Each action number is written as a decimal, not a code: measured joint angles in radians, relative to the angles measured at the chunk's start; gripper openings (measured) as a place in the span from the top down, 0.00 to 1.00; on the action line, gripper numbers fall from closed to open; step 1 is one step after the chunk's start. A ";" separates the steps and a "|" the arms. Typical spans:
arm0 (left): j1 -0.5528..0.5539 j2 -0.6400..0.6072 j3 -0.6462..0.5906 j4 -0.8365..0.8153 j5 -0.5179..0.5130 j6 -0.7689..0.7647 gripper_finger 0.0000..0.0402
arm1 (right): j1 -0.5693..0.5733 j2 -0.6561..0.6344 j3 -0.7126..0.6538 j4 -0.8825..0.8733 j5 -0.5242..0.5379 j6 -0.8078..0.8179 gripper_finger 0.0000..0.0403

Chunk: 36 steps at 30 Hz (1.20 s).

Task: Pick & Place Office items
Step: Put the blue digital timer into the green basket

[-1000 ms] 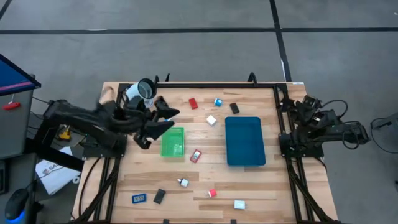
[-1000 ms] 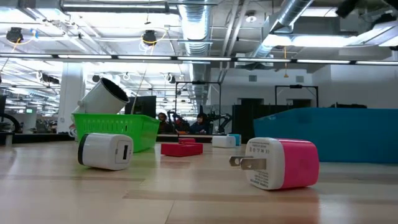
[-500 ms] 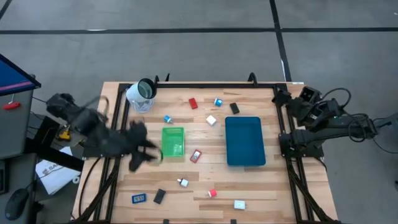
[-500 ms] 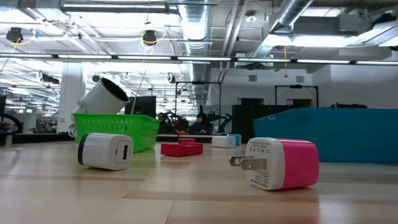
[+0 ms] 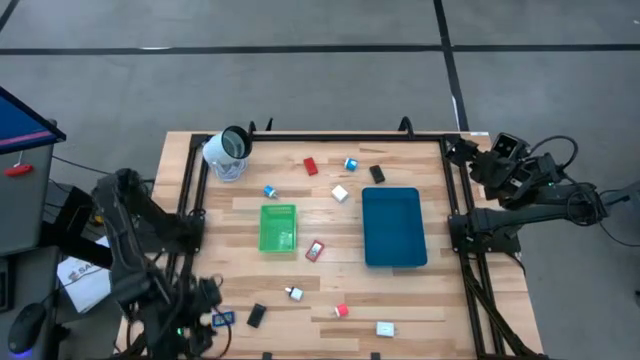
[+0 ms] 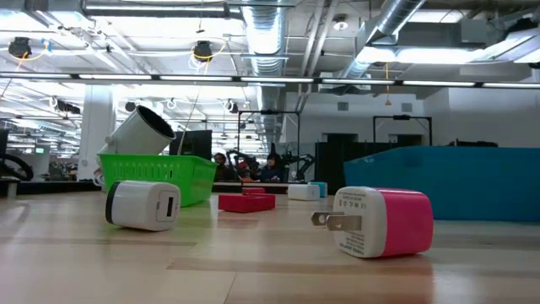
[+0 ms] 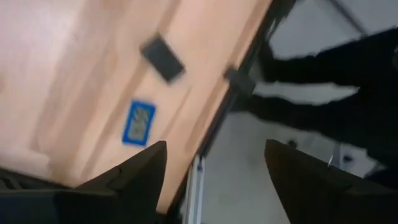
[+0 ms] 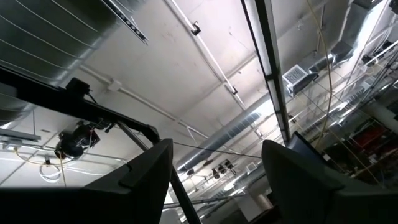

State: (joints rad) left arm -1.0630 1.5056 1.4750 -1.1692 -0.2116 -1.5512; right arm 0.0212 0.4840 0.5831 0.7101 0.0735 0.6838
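The office items lie scattered on the wooden table: a red block (image 5: 311,166), a blue-white block (image 5: 350,163), a black block (image 5: 376,174), a white cube (image 5: 340,193), a red-white piece (image 5: 315,250), a pink charger (image 5: 341,311), a black piece (image 5: 257,315) and a blue card (image 5: 222,319). My left gripper (image 5: 200,300) hovers open at the near-left corner. In its wrist view the blue card (image 7: 139,122) and black piece (image 7: 163,58) lie ahead of the left gripper (image 7: 214,186). My right gripper (image 5: 500,152) stays off the right edge, open, facing the ceiling (image 8: 214,180).
A green tray (image 5: 278,227) sits left of centre and a dark blue tray (image 5: 393,227) right of centre. A white cylinder (image 5: 228,152) lies at the far-left corner. In the low view a white charger (image 6: 143,205) and the pink charger (image 6: 380,221) stand nearest.
My left arm has swung quickly from beside the green tray, near the white cylinder, toward the table's near-left corner, staying open with nothing in it. My right arm has drawn slightly back off the right edge. No item has moved.
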 joint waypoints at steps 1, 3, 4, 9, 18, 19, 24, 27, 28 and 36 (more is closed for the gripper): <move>-0.005 0.024 0.000 0.007 0.023 0.000 0.31 | 0.000 0.000 0.000 0.000 0.000 0.000 0.41; -0.015 0.080 0.000 0.007 0.062 0.006 0.29 | 0.004 -0.001 0.000 0.002 0.000 -0.002 0.41; -0.017 0.107 0.000 -0.002 0.074 0.022 0.29 | 0.009 -0.001 0.000 0.003 0.000 -0.004 0.41; -0.013 0.243 0.000 -0.040 0.089 0.128 0.29 | 0.043 -0.001 0.000 0.008 0.002 -0.012 0.41; 0.019 0.330 -0.148 0.148 0.064 0.156 0.26 | 0.059 0.000 0.000 0.073 0.005 -0.029 0.41; 0.024 0.327 -0.170 0.167 0.072 0.156 0.26 | 0.059 0.000 0.000 0.087 0.005 -0.030 0.41; 0.028 0.273 -0.285 0.208 0.080 0.156 0.26 | 0.062 0.000 0.002 0.108 0.005 -0.031 0.41; 0.028 0.219 -0.378 0.287 0.080 0.158 0.26 | 0.075 0.001 0.017 0.099 0.005 -0.050 0.41; 0.028 0.200 -0.409 0.324 0.081 0.159 0.26 | 0.080 0.001 0.021 0.093 0.005 -0.059 0.41; 0.035 0.124 -0.553 0.480 0.108 0.243 0.26 | 0.140 0.002 0.076 0.011 0.005 -0.135 0.41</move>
State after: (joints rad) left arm -1.0284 1.6295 0.9217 -0.6893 -0.1033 -1.3082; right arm 0.1609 0.4862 0.6593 0.7209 0.0787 0.5493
